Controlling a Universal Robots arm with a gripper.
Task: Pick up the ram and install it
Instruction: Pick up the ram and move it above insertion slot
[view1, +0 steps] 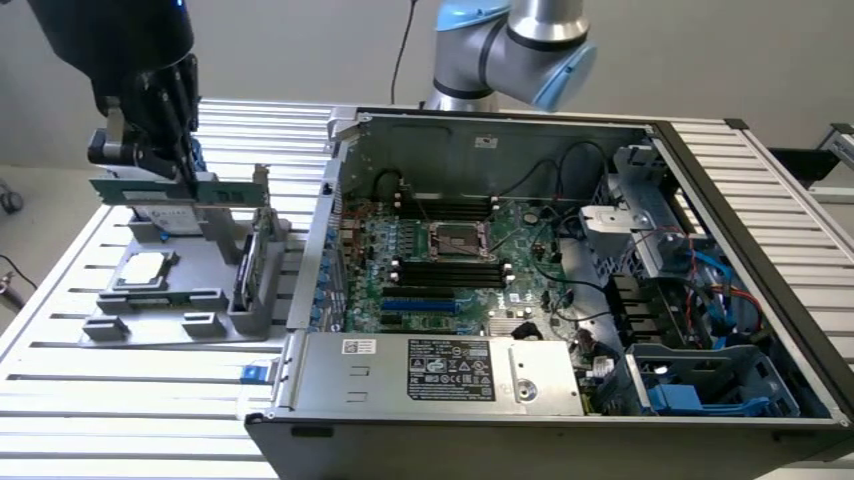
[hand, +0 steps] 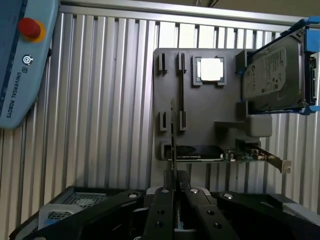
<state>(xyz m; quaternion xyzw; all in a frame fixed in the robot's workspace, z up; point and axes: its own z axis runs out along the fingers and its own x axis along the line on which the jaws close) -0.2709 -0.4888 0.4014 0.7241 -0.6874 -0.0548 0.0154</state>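
- Your hand (view1: 171, 172), built of black jointed metal links, is clamped on the ram (view1: 134, 191), a thin, long, narrow green circuit-board stick. The jaws pinch its flat faces near mid-length.
- The ram hangs level in the hand, and both ends jut out past the fingers. In the wrist view you see it edge-on as a thin dark line (hand: 173, 145) running out from the hand (hand: 174, 184).
- Directly below the hand sits a matte grey moulded holder (view1: 174, 300) with upright slotted posts.
- A square silver processor chip (view1: 144, 268) lies flat in a shallow pocket of that holder, below the hand.
- Further out from the hand in the wrist view, a large silver hard drive (hand: 274, 75) with blue rails rests at the holder's edge. A dark expansion card (hand: 225, 154) with a bent metal bracket lies closer in.
- The ribbed aluminium surface (view1: 80, 400) carries the holder; its slats run in long parallel strips.
- Beside the hand, toward the exterior view's right, an open sheet-metal computer case (view1: 481, 140) shows a green motherboard (view1: 534, 250) with long black slots (view1: 447, 272), well apart from the ram.
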